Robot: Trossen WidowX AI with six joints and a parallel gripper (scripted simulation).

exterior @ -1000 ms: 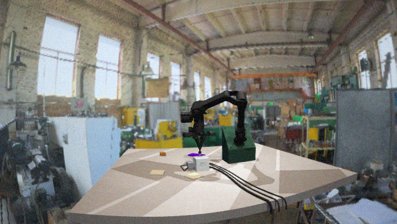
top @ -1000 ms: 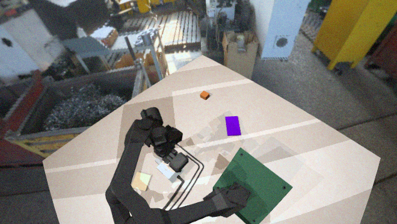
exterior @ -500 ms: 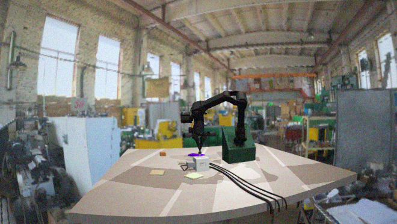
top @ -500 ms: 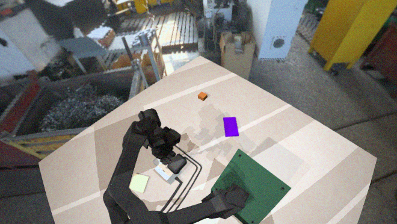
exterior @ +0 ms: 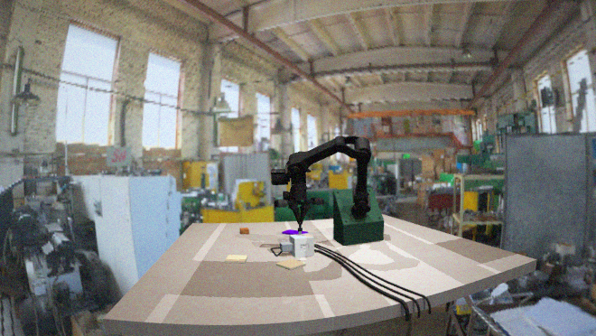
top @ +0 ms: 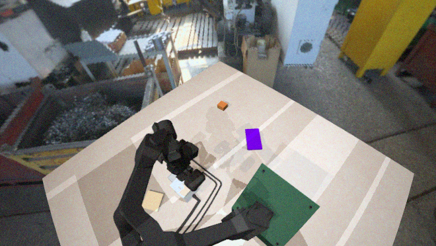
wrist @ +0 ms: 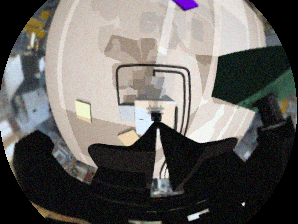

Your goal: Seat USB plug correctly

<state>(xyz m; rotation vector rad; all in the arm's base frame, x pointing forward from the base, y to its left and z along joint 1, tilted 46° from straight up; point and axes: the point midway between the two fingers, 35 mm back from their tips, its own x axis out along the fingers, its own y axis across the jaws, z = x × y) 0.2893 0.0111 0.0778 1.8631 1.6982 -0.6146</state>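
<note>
Fingers of the gripper (exterior: 299, 228) were pinched on the USB plug (wrist: 156, 116), held above the power cube (exterior: 302, 246) at centre frame. Judged well done, the step needed the plug turned round, squared over the top socket, then pressed straight down.

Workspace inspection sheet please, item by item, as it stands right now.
Surface: beige table with paler stripes.
Job's things: white power cube below the gripper; USB plug hidden between the fingers, seating not readable.
Clutter: orange block, purple card, two tan pads, all apart from the cube.
Gripper: gripper pointing straight down above the cube, shut on the plug.
Cables: three black cables run from the cube over the table edge.
Surroundings: green base; factory hall.
</note>
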